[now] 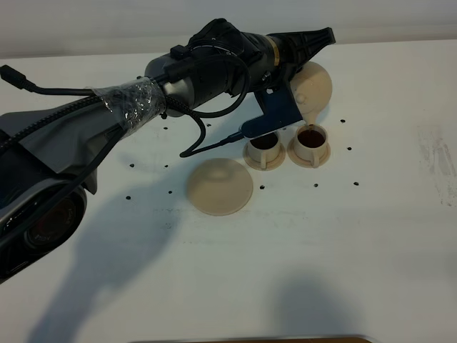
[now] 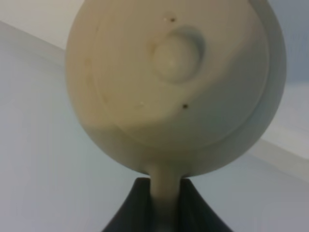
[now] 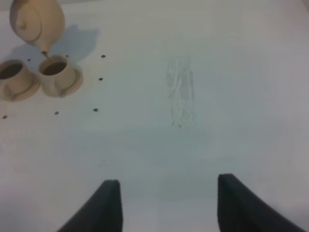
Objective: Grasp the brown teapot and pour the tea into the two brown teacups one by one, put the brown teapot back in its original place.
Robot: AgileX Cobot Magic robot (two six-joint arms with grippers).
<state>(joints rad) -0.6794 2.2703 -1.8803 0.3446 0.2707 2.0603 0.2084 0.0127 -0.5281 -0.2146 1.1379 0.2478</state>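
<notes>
Brown teapot (image 1: 315, 86) hanging tipped above surface (image 1: 371, 250), handle-to-spout axis leaning steeply, spout pointing down at teacup (image 1: 310, 146) directly below. Left end effector (image 2: 165, 191) pinching teapot's loop handle. Dark tea sitting in that teacup and in second teacup (image 1: 265, 151) just beside it. Large saucer (image 1: 220, 186) lying near cups, apart. Right end effector (image 3: 166, 198) hovering spread, gripping nothing.

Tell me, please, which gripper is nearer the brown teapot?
Left. The left gripper grips the brown teapot by its handle; the right gripper hangs open, far from it.
</notes>
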